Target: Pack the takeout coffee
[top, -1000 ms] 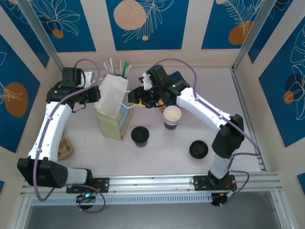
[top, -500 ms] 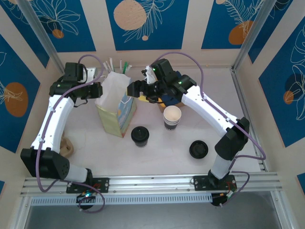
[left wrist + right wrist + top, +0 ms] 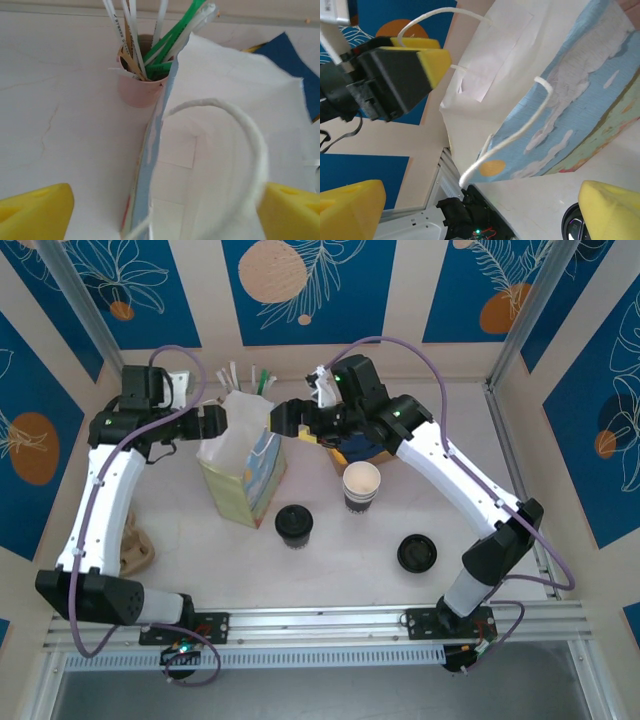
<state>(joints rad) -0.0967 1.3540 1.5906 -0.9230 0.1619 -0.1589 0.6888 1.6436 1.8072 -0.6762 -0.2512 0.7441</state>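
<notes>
I have just let go of the paper bag: my left gripper and right gripper now hang spread wide at its mouth, pinching nothing. It stands open alone, and the takeout coffee waits on the table just near-right of it, unpacked

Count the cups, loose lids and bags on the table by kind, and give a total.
Lidded cup: 1
Open striped cup: 1
Cup of straws: 1
Loose black lid: 1
Paper bag: 1
Total: 5
</notes>
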